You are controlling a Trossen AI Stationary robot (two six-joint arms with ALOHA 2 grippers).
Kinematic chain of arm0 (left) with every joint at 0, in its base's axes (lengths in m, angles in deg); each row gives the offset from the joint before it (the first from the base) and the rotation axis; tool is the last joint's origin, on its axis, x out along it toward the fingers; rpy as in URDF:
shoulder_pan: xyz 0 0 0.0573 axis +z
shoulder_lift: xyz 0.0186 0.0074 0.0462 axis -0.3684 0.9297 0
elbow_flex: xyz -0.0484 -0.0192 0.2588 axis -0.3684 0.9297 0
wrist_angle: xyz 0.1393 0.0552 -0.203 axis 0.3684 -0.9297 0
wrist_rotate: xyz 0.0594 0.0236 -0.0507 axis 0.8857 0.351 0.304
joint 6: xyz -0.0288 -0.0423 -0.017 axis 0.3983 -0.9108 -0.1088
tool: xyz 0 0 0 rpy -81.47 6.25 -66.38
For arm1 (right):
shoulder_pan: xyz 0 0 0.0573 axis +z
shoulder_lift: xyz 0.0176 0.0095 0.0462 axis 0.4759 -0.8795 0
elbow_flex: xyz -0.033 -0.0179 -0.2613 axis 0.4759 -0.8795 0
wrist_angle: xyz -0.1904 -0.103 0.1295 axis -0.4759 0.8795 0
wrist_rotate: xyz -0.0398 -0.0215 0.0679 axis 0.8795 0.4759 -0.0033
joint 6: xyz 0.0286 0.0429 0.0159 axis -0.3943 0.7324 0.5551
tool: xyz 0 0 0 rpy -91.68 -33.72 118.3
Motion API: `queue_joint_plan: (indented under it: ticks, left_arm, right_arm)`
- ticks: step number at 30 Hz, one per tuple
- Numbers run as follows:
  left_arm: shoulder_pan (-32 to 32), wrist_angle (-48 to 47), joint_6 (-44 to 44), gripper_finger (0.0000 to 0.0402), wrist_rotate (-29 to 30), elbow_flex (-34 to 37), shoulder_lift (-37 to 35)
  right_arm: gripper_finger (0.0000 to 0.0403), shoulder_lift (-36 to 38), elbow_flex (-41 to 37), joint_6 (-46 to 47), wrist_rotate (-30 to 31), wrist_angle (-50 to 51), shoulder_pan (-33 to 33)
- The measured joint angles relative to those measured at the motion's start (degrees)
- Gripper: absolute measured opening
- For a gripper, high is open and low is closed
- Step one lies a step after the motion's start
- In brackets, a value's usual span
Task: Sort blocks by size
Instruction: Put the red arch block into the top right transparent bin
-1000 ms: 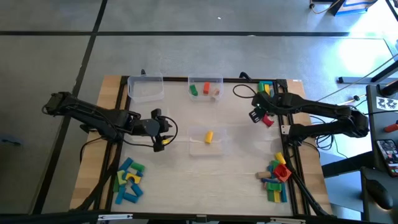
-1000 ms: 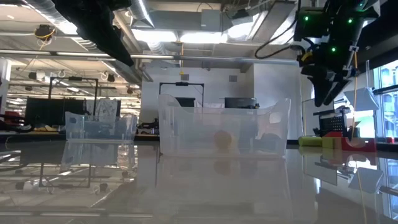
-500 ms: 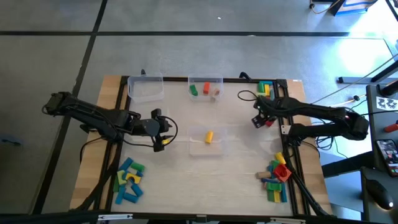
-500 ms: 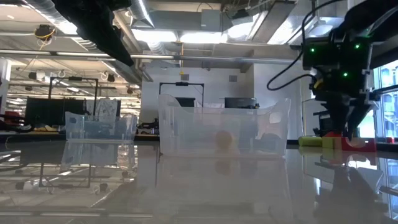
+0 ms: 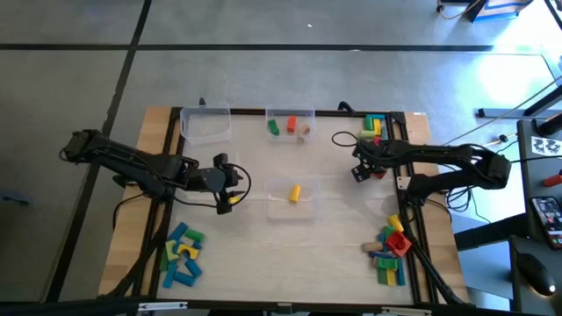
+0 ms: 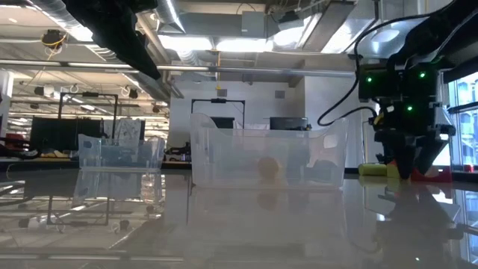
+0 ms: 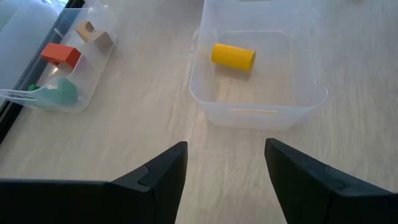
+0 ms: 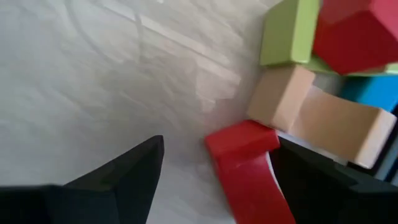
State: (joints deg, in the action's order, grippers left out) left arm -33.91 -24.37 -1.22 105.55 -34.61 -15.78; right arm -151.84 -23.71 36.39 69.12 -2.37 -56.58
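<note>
Blocks lie in three loose piles: at the far right (image 5: pixel 376 127), near right (image 5: pixel 391 254) and near left (image 5: pixel 182 254). My right gripper (image 5: pixel 360 170) points steeply down, open, low over the table at the far right pile. A red block (image 8: pixel 245 168) lies on the table between its fingers, close to one finger (image 8: pixel 317 180), with tan (image 8: pixel 311 118), green (image 8: pixel 286 31) and blue blocks beside it. My left gripper (image 7: pixel 225 168) waits open above the table, left of the middle tub (image 5: pixel 294 200), which holds a yellow block (image 7: pixel 233 56). My right gripper stands astride the red block (image 8: pixel 267 162), pointing down from above. One finger is close against the block's side; whether it touches the block I cannot tell. The block lies flat on the table.
A clear tub (image 5: pixel 291 125) at the far middle holds green, orange and tan blocks. Another clear tub (image 5: pixel 205 125) stands at the far left. A black cable (image 5: pixel 344 136) loops over the table beside the right arm. Open table lies between the tubs and the near piles.
My right gripper has sunk toward the table at the far right pile and tipped to point more steeply down, ending low around the red block. The blocks have kept their places.
</note>
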Motion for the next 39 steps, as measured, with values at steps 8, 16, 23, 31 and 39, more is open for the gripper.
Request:
queue_joint_plan:
  ticks: [8,16,23,31,39]
  left_arm:
    - [0.00,-0.02,0.02,0.0210,0.00,0.00,-0.01]
    - [0.00,-0.02,0.02,0.0210,0.00,0.00,0.00]
    - [0.00,-0.04,0.02,0.0210,0.00,0.00,-0.01]
    - [0.00,-0.07,0.40,0.0210,0.00,0.00,0.00]
    - [-0.09,-0.19,0.00,0.0210,0.00,0.00,-0.01]
  right_arm:
    - [0.0276,-3.72,0.22,-0.48,-0.22,-1.65,0.02]
    - [0.0192,-3.78,0.15,-2.28,-2.27,-1.96,0.02]
    - [0.0169,-3.83,0.36,-3.16,-2.88,-2.01,0.02]
    - [0.0183,-3.32,6.21,-2.67,-2.75,5.21,0.02]
    - [0.0183,-3.24,7.10,2.16,-3.40,12.95,0.07]
